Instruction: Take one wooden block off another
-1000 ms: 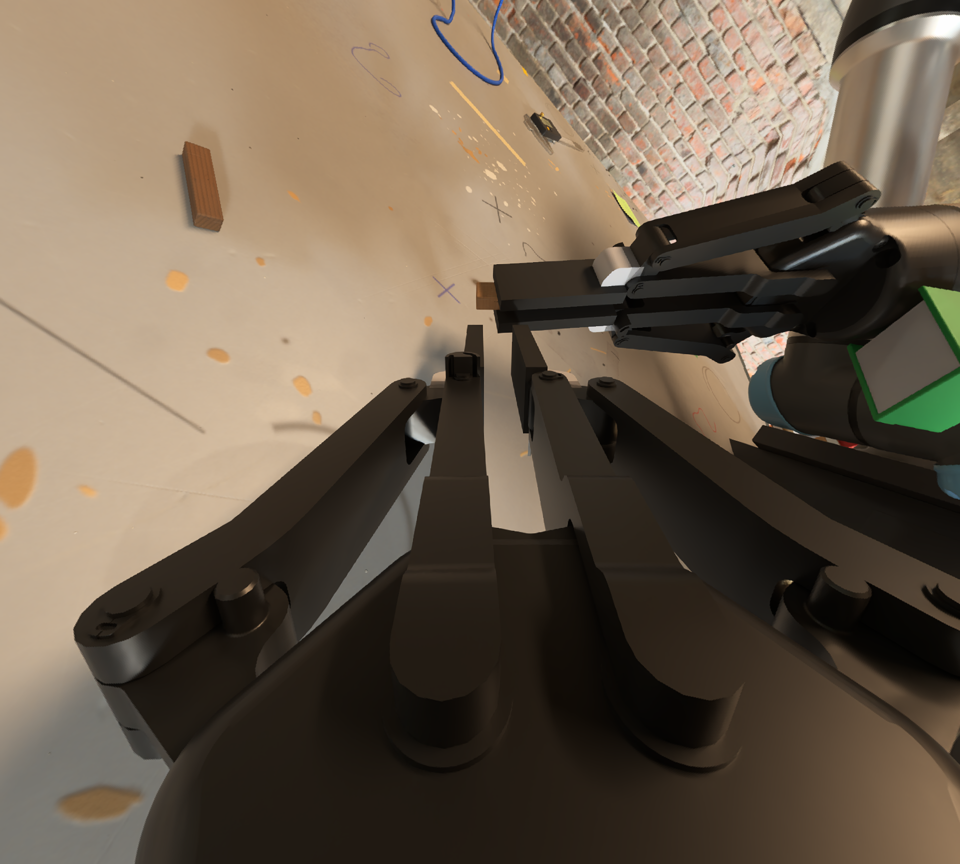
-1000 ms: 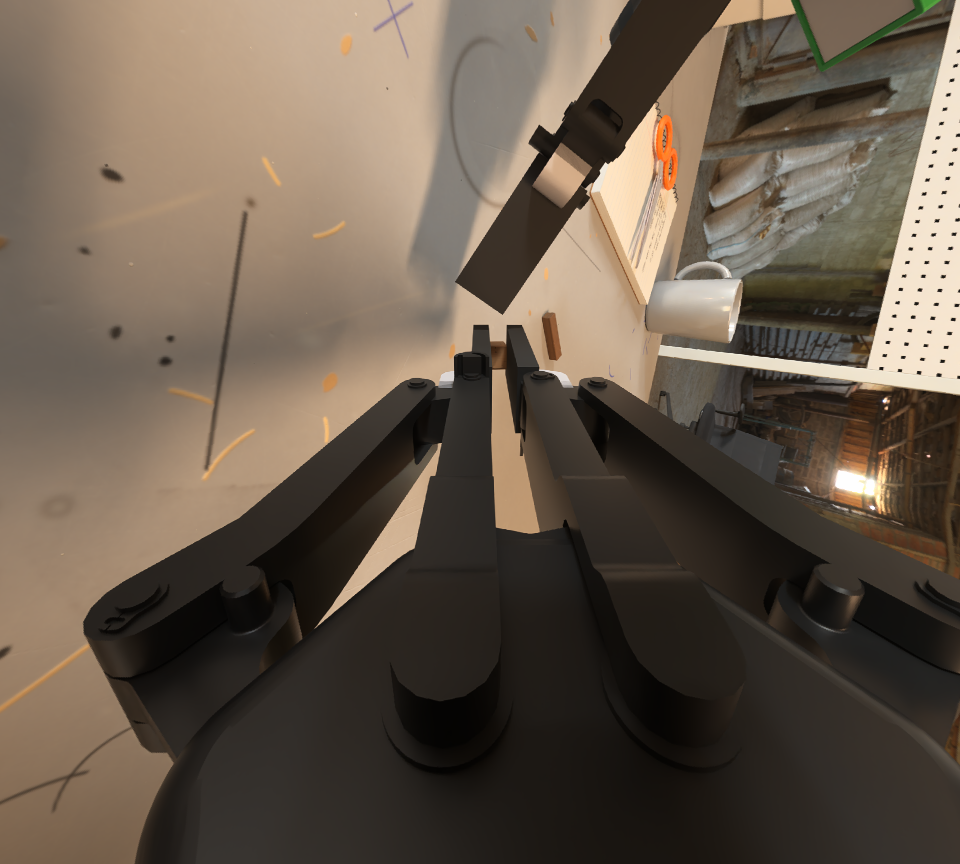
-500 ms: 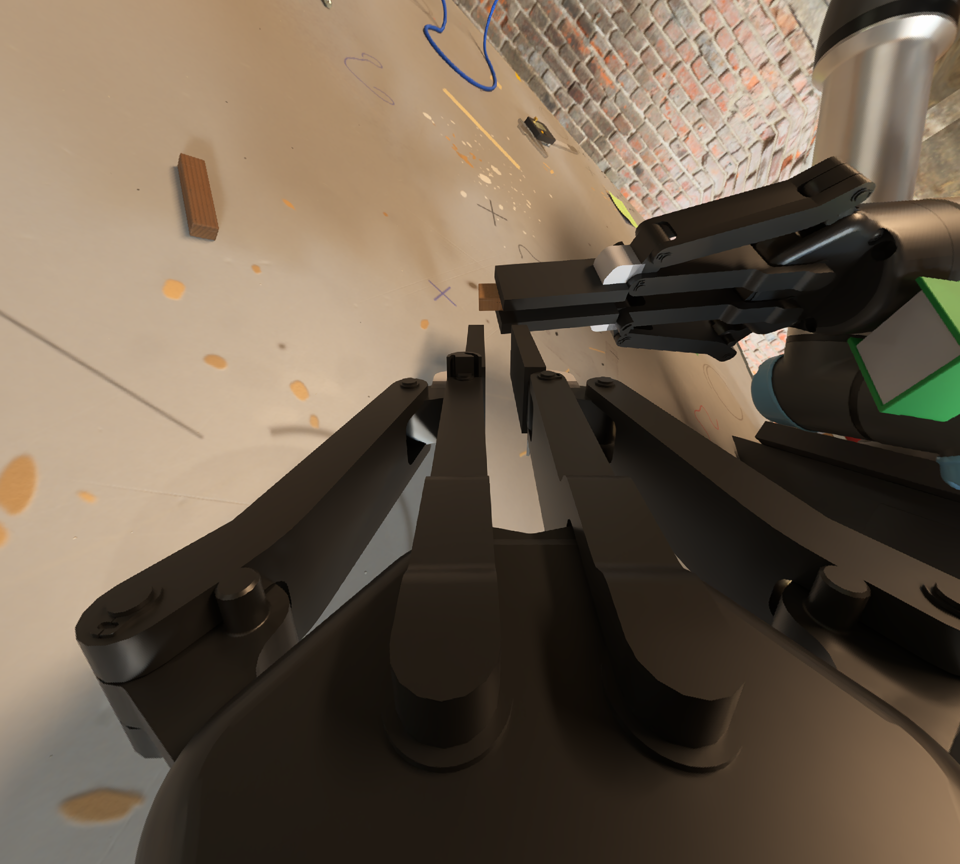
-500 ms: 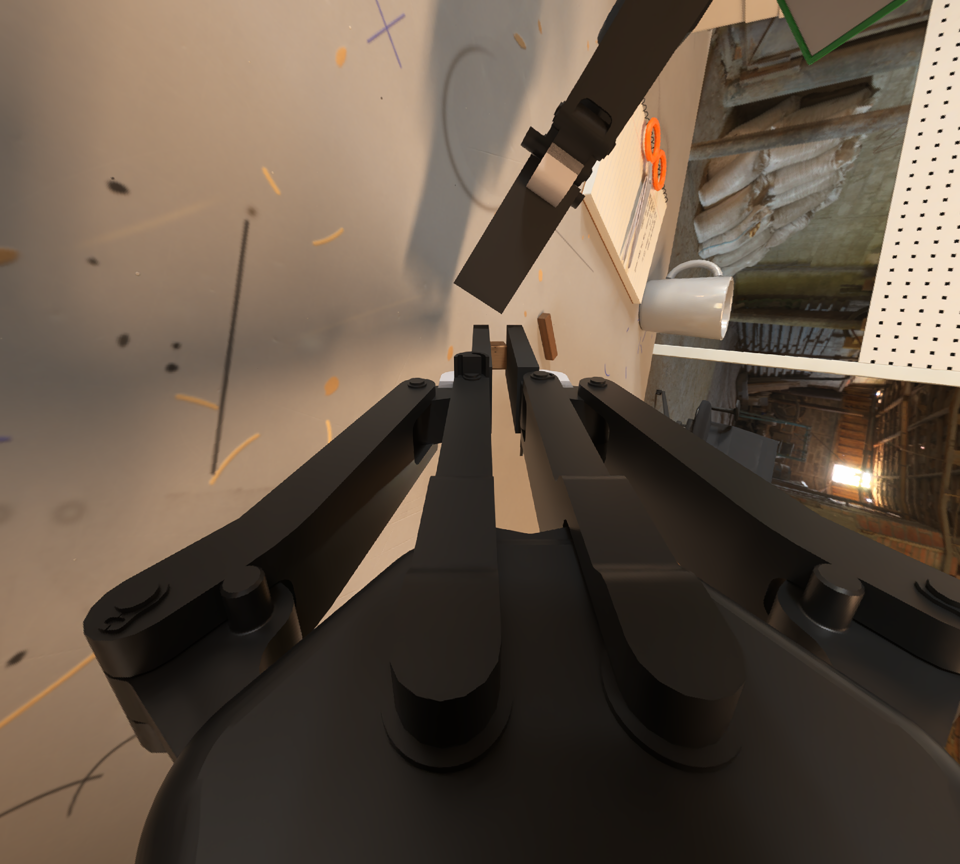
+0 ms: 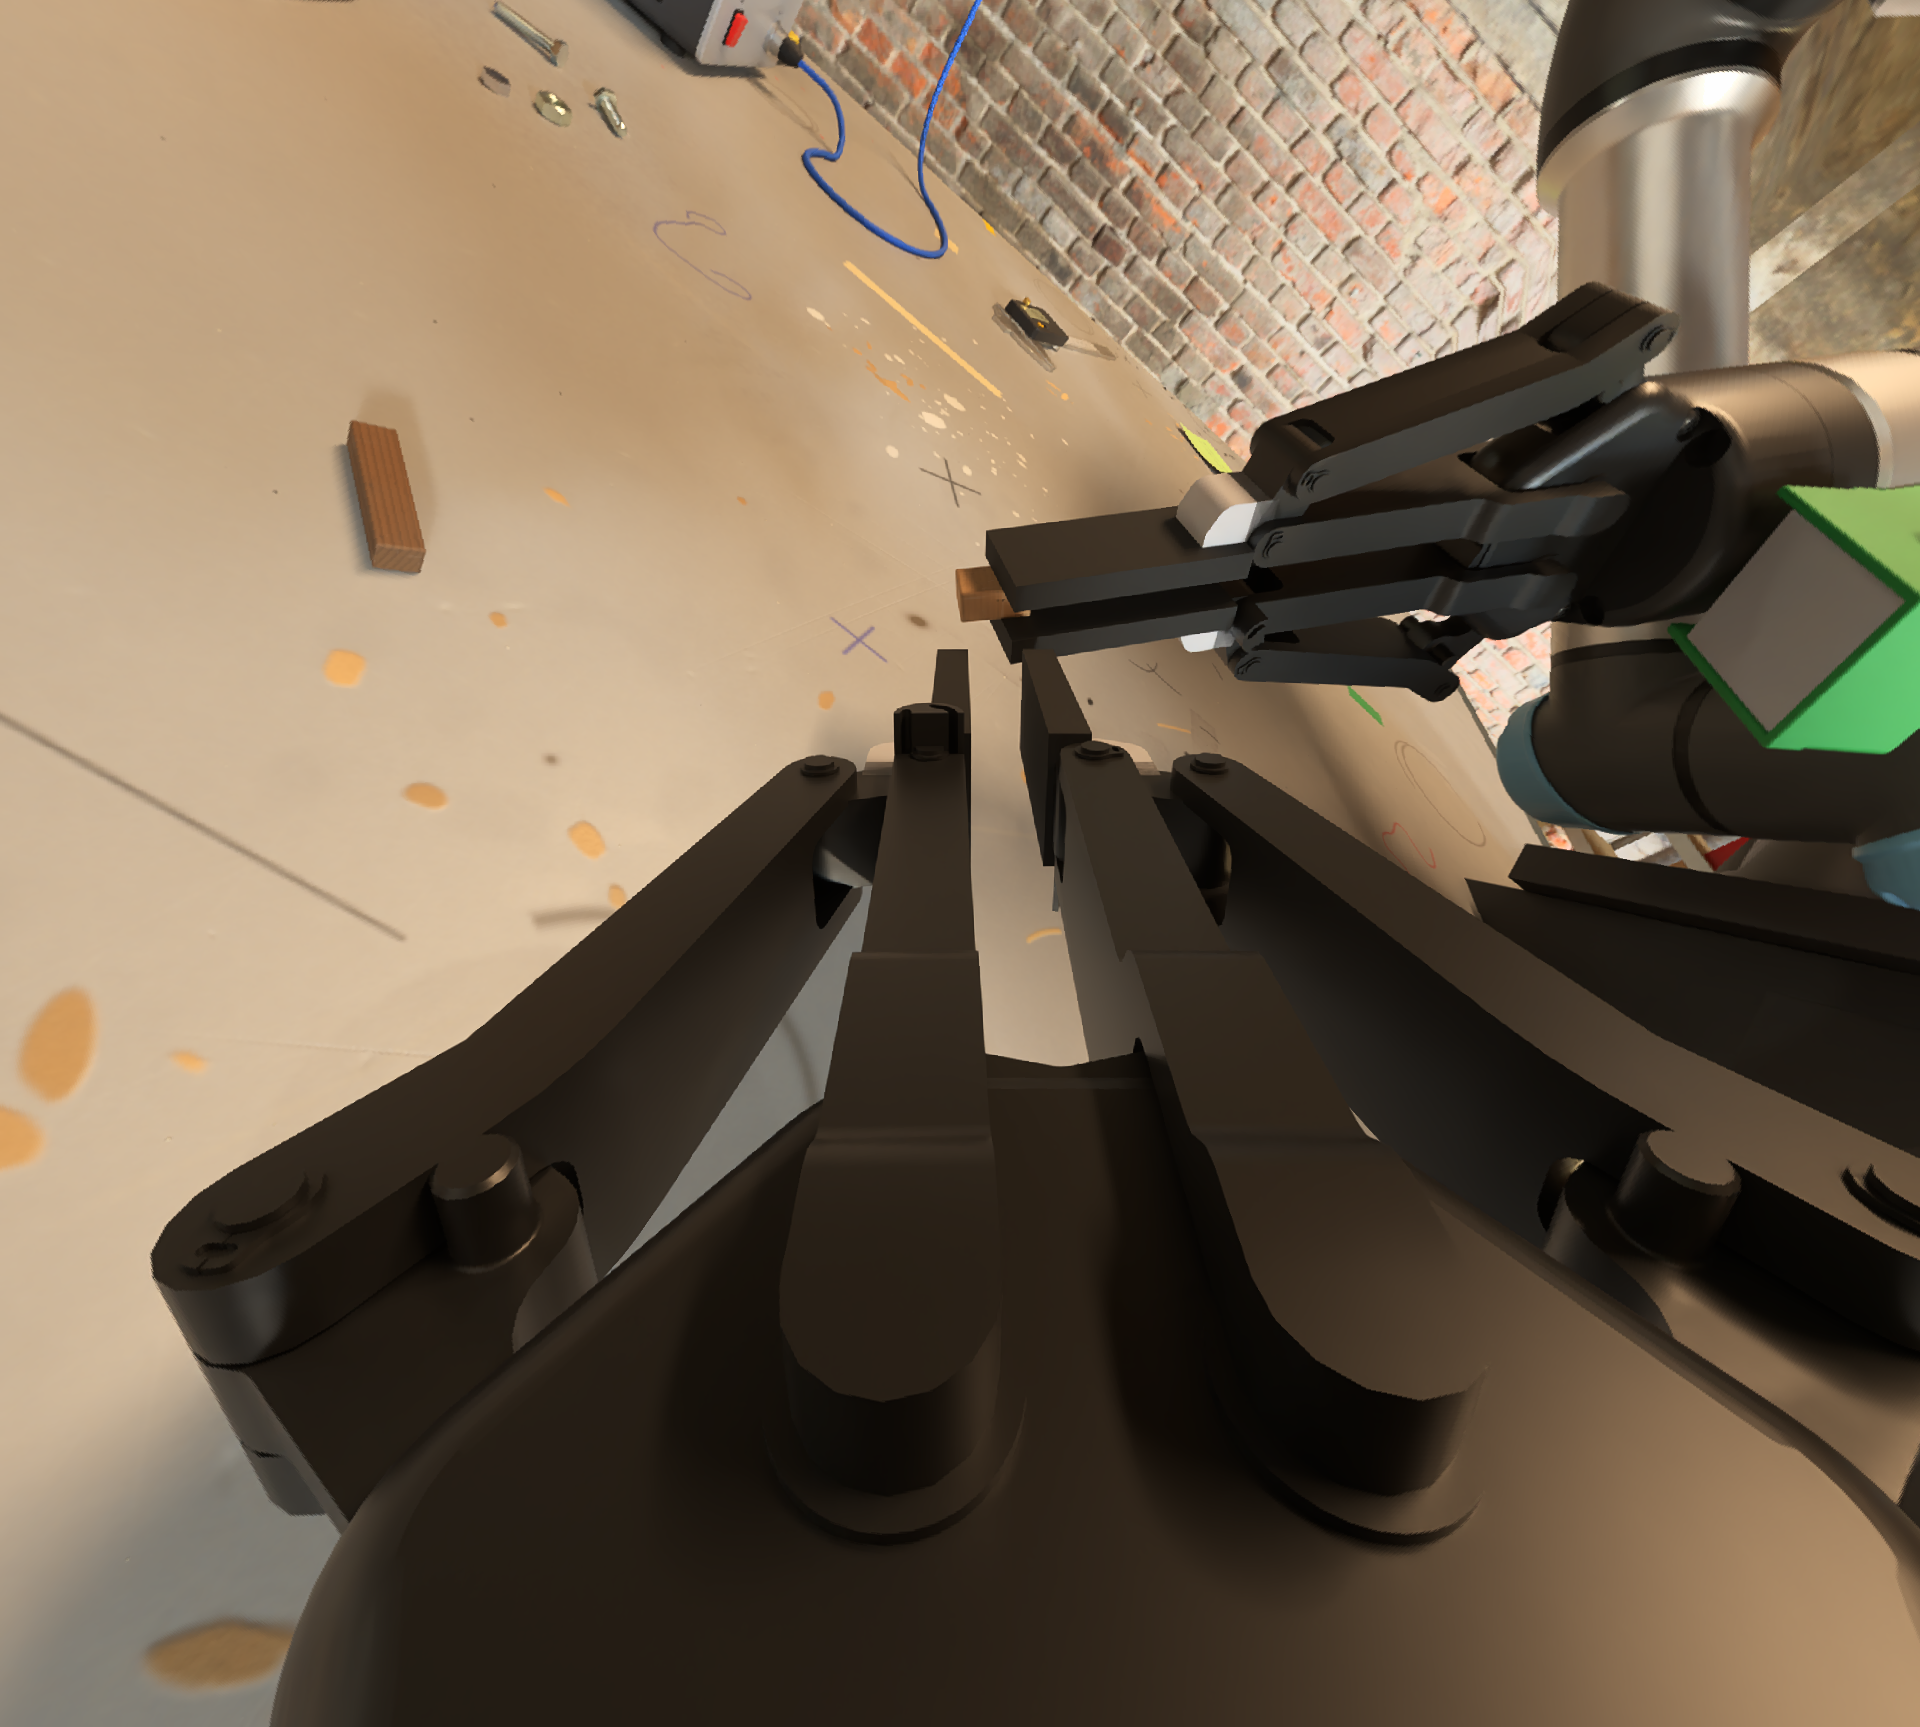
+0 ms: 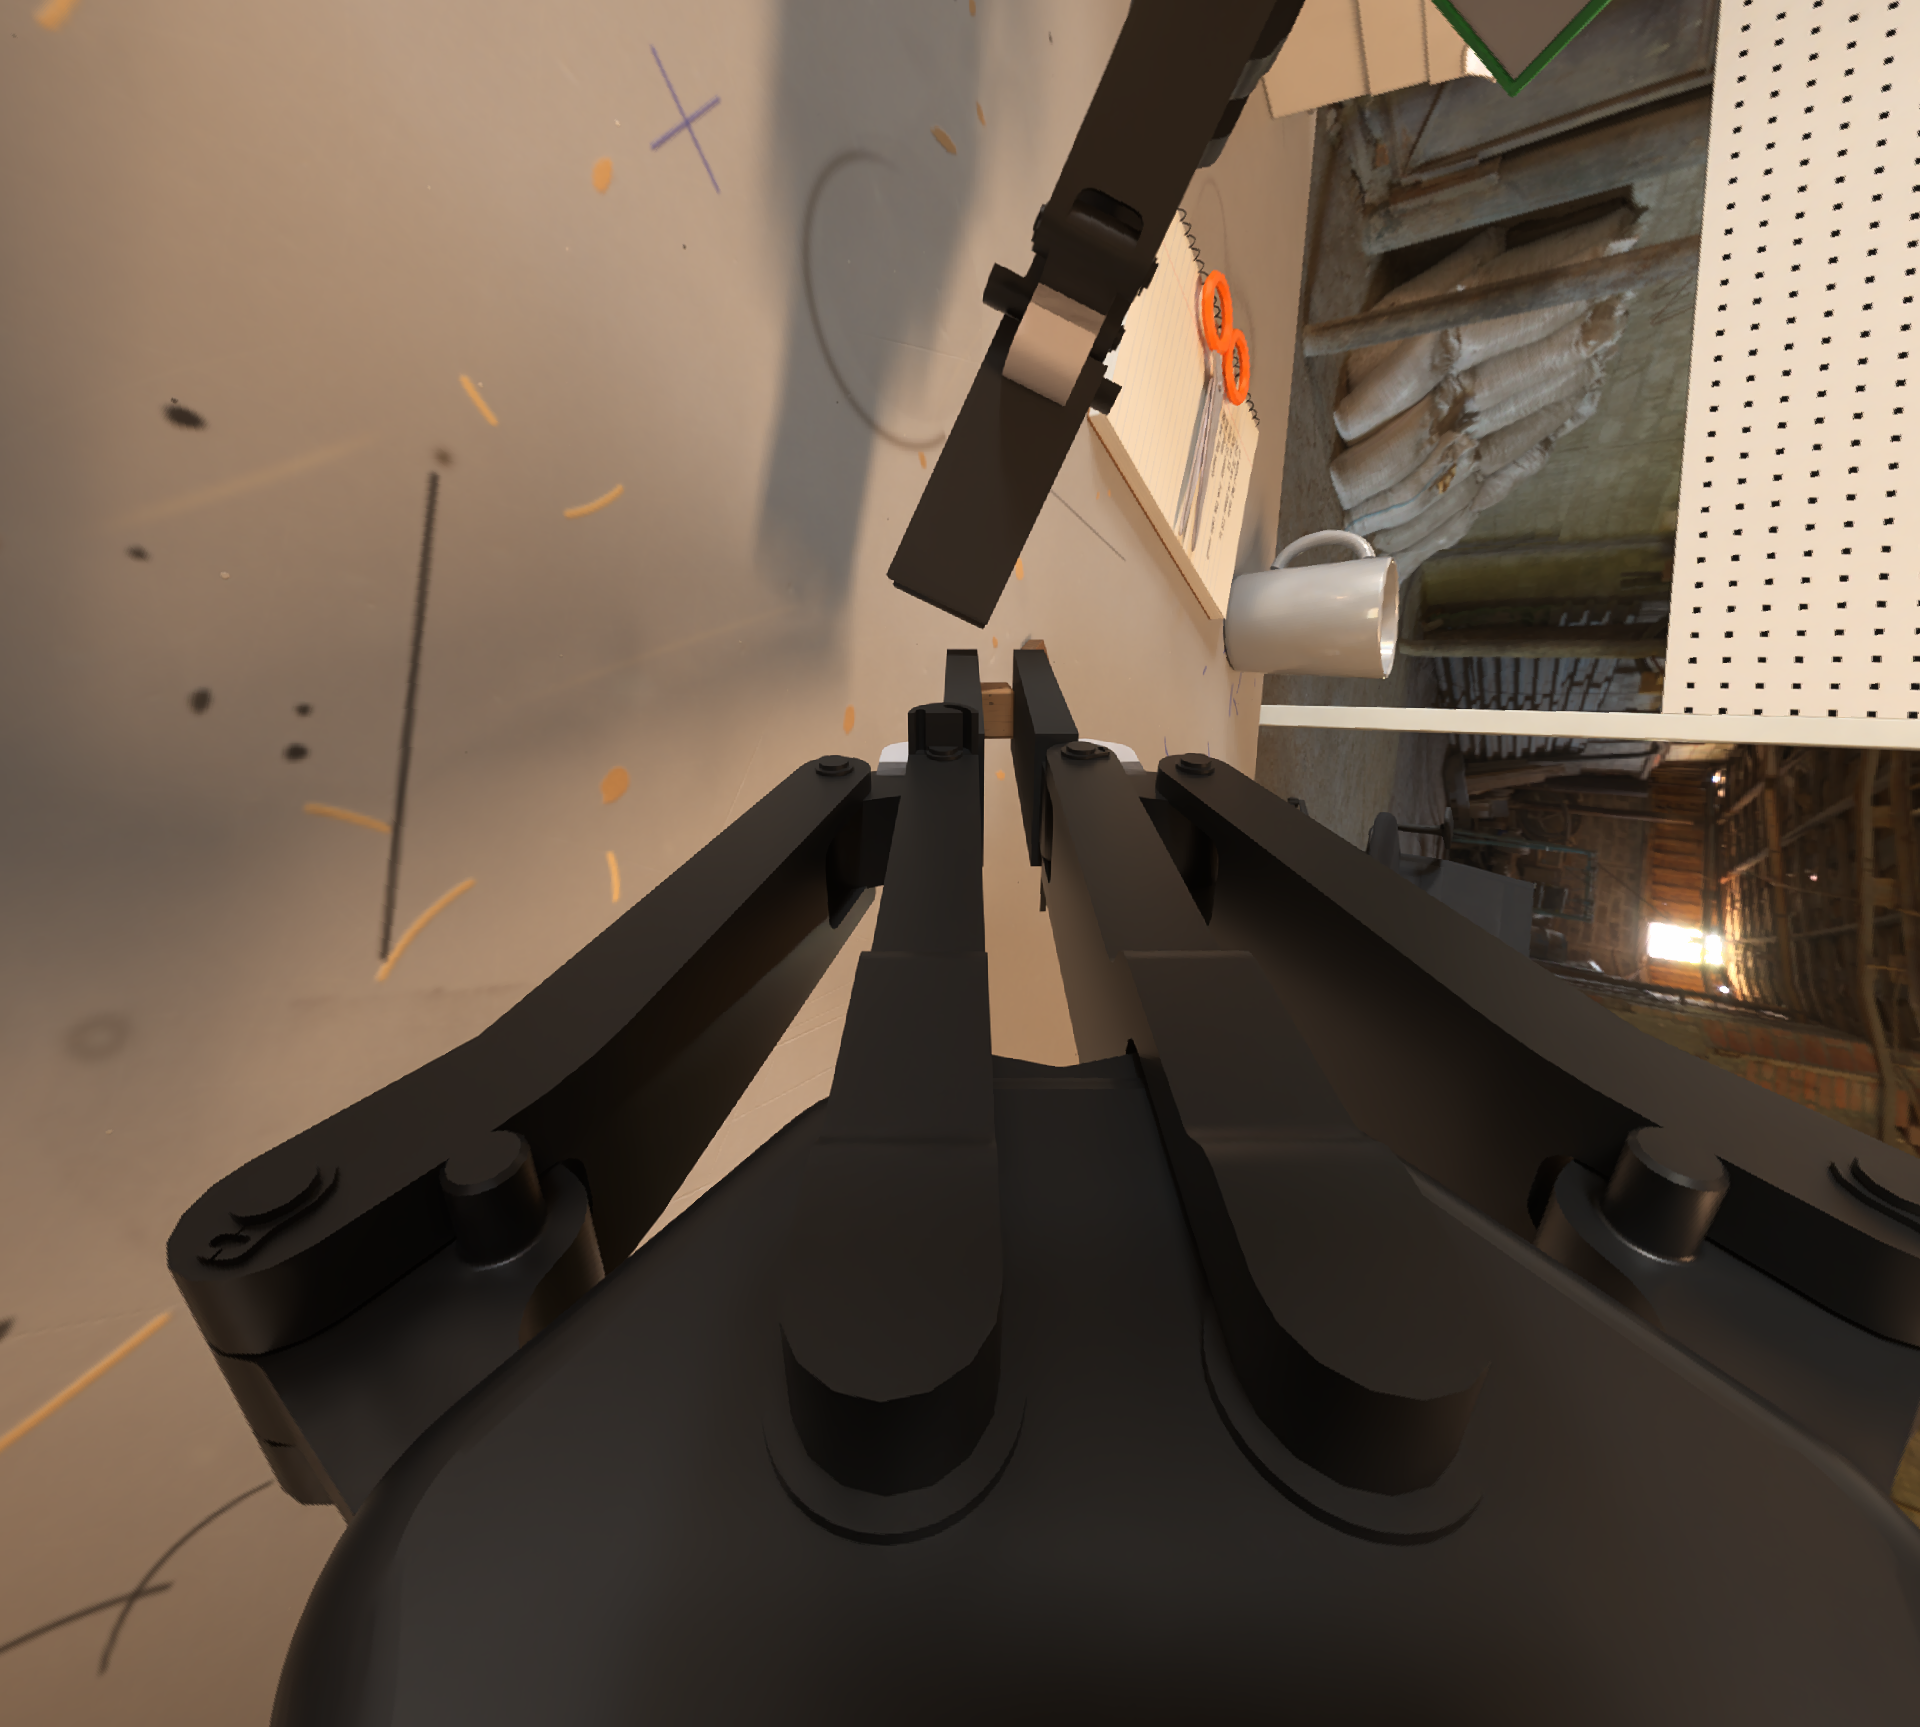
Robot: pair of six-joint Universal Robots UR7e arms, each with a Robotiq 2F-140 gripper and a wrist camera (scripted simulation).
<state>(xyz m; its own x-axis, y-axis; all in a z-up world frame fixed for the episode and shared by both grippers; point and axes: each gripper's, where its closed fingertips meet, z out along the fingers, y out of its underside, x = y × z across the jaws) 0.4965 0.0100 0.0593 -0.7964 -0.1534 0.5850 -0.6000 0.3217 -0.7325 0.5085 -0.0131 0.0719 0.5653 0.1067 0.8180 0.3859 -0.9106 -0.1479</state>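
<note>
Tan, paint-flecked tabletop (image 5: 644, 389) meets a brick wall (image 5: 1195, 77); a block (image 5: 384, 496) lies flat. Right fingers (image 6: 1039, 690) pinch another block (image 6: 996, 709). Left fingers (image 5: 1044, 711) are nearly closed, empty.

The right gripper (image 6: 995, 680) pinches a small wooden block (image 6: 997, 709) between its fingertips above the desk (image 6: 416, 223). The left gripper (image 6: 961, 524) reaches in from above, just past it. A white mug (image 6: 1311, 619) lies by a notepad (image 6: 1174, 399).

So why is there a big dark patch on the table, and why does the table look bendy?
Right wrist view: the dark patch is a soft shadow on the table, probably the other arm's. Left wrist view: the wide-angle lens curves the table edge by the brick wall.
</note>
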